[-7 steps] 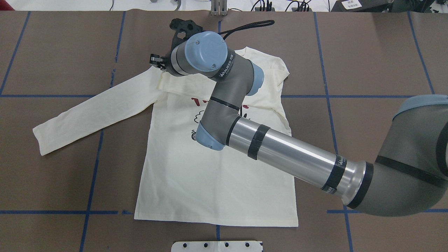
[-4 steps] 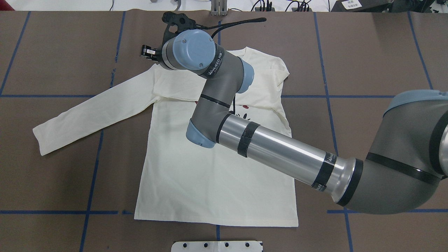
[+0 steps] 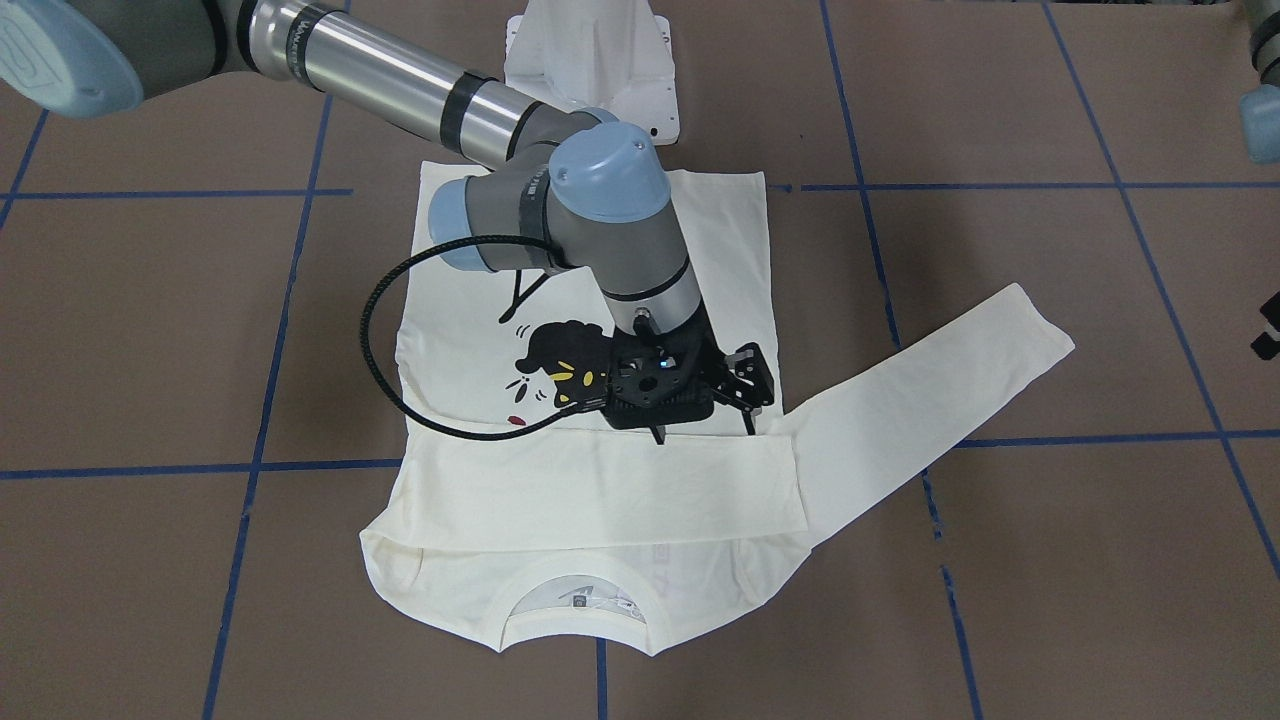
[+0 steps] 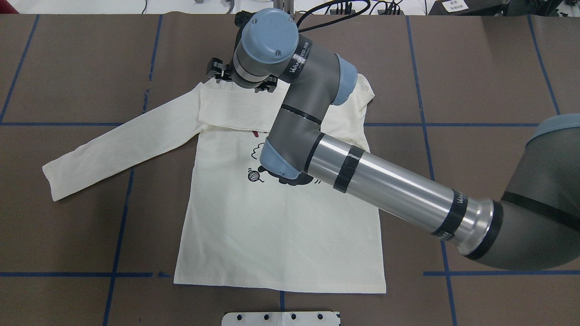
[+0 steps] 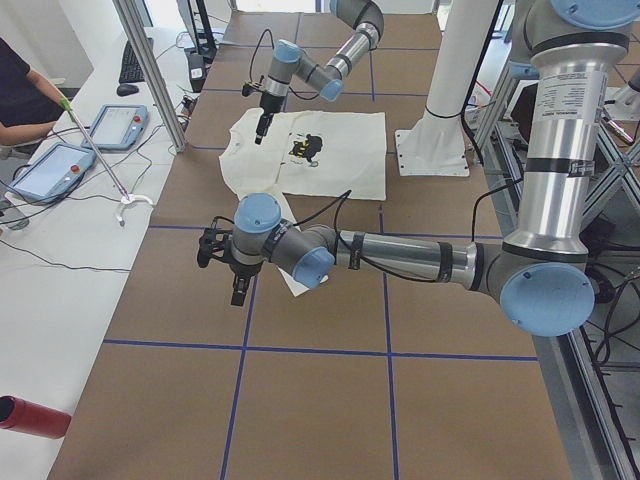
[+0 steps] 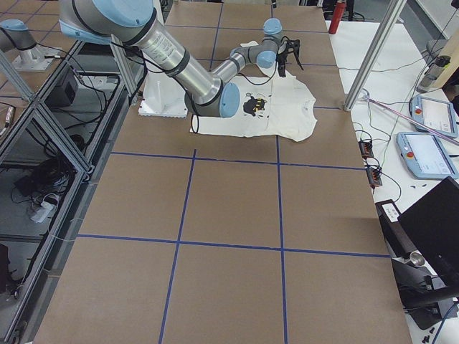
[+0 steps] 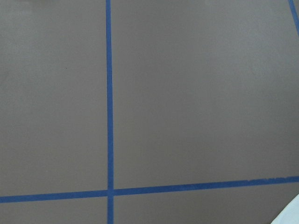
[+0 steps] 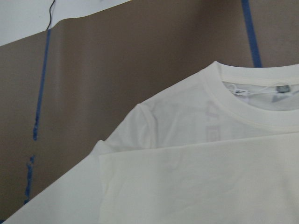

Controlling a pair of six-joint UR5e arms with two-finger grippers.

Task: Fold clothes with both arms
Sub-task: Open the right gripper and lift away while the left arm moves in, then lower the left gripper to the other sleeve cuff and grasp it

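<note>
Nearest the robot's base, the hem of the shirt (image 4: 281,235) lies flat and square on the brown worktop (image 4: 68,68), print side up. Moving out: the cat print (image 3: 565,365) is at mid-chest, then one sleeve (image 3: 600,490) is already folded straight across the chest. The other sleeve (image 4: 122,140) lies stretched out to the robot's left, and the collar (image 3: 580,610) is farthest from the base. The right tool (image 3: 702,420) hangs just above the edge of the folded sleeve, close to the shoulder on the robot's left. Its fingers are spread wide and grip nothing, and the wrist view shows cloth, collar and bare worktop below. The left tool (image 5: 233,285) hovers over bare worktop near the cuff of the outstretched sleeve. It is wide open. Judgement: the fabric is a thin, light knit, limp and easily creased. It will sag between two grips and may drag on the worktop surface, so lift rather than slide. Suggested holds for the remaining sleeve are the cuff, pinched through both layers, for the left tool and the shoulder seam for the right. A pinch at one point only would let the sleeve twist.
</note>
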